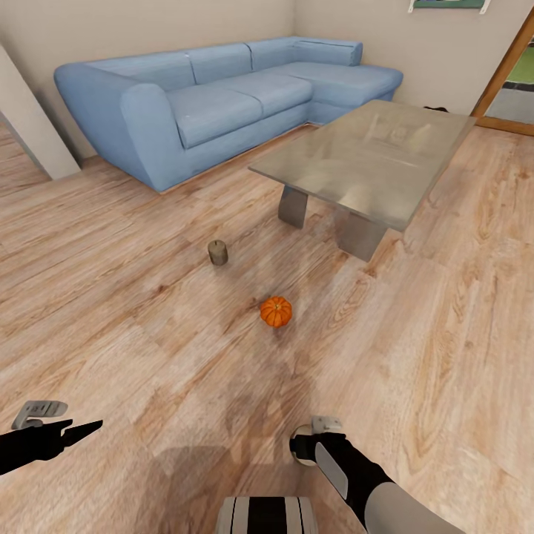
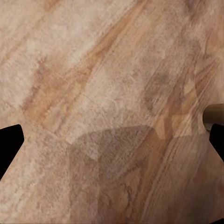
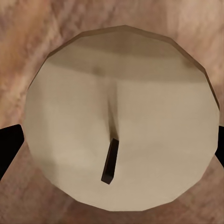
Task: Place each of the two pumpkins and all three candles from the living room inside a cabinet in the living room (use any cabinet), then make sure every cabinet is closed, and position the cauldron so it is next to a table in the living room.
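A bright-orange pumpkin sits on the wood floor ahead of me. A short grey-beige candle stands upright farther off, to the pumpkin's left. Another pale candle stands on the floor right under my right gripper. In the right wrist view this candle's round top and dark wick lie between the open right gripper, one black fingertip at each side. My left gripper hangs open over bare floor at the lower left, its fingertips wide apart. The glass-topped table stands beyond the pumpkin.
A blue corner sofa lines the far wall behind the table. A doorway with a wooden frame opens at the upper right, and a pale wall corner juts in at the left. Open plank floor lies around the pumpkin and the standing candle.
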{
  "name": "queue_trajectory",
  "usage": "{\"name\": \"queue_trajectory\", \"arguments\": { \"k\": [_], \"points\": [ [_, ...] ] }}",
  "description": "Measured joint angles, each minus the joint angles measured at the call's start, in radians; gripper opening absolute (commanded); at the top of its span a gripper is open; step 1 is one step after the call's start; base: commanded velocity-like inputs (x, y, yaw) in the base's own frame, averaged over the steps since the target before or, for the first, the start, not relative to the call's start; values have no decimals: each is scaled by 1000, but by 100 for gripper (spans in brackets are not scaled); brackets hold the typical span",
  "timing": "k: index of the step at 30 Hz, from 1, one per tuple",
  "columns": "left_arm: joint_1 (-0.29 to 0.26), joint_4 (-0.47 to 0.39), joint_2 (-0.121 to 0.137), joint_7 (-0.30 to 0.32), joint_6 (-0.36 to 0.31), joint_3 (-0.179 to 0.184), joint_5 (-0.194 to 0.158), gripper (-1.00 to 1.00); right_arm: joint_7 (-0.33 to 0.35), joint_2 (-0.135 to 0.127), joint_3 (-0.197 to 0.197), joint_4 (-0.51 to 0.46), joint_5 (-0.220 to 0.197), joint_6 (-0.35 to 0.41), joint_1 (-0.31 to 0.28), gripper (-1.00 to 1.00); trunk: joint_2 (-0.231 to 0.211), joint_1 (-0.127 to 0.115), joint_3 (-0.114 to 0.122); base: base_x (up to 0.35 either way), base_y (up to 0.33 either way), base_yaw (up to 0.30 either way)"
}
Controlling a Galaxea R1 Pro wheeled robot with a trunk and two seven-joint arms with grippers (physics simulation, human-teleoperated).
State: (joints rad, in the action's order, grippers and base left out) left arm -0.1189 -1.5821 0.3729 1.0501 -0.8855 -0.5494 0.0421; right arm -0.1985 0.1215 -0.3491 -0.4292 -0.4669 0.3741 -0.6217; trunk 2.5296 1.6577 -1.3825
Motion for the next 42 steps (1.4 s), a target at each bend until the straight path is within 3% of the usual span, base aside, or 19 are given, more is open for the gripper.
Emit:
{"name": "queue_trajectory", "arguments": {
  "k": [6,13,17,19,21,23,26,29,31,33,38,42],
  "points": [
    [0,1,0,-3,-1,0,1,100,-4,-2,1,-1,-6,3,-1,-100,0,0,0,0,0,0],
    [0,4,1,-12,4,0,15,100,-4,-25,4,-2,4,5,0,-100,-2,-3,27,0,0,0],
    [-1,8,2,-41,12,-9,113,100,-1,-46,6,-8,-1,5,1,-100,-3,-5,42,0,0,0],
    [-2,14,1,-86,31,-25,170,100,0,-50,6,-12,-1,5,2,-100,-3,-6,50,0,0,0],
    [-3,37,0,-180,95,-41,226,100,0,-53,6,-16,-2,6,2,-100,-3,-7,58,0,0,0],
    [-4,58,0,-261,133,-46,245,100,1,-54,6,-18,-4,6,2,-100,-4,-8,66,0,0,0],
    [-4,83,-1,-372,166,-49,256,100,2,-54,6,-26,-6,6,3,-100,-5,-9,77,0,0,0],
    [-4,143,-4,-522,195,-49,263,100,2,-54,2,-77,-9,30,4,-100,-5,-10,89,0,0,0],
    [-6,207,-6,-608,213,-49,264,100,3,-53,-1,-144,-10,78,7,-100,-6,-11,97,0,0,0],
    [-12,280,-9,-687,236,-49,260,100,3,-54,-2,-284,-11,146,14,-100,-6,-12,104,0,0,0],
    [-26,311,-31,-736,246,-48,251,100,2,-61,1,-410,-6,220,44,-100,-7,-14,124,0,0,0],
    [-75,312,-92,-744,245,-47,250,100,2,-64,4,-439,-4,237,53,-100,-8,-16,139,0,0,0]
  ]
}}
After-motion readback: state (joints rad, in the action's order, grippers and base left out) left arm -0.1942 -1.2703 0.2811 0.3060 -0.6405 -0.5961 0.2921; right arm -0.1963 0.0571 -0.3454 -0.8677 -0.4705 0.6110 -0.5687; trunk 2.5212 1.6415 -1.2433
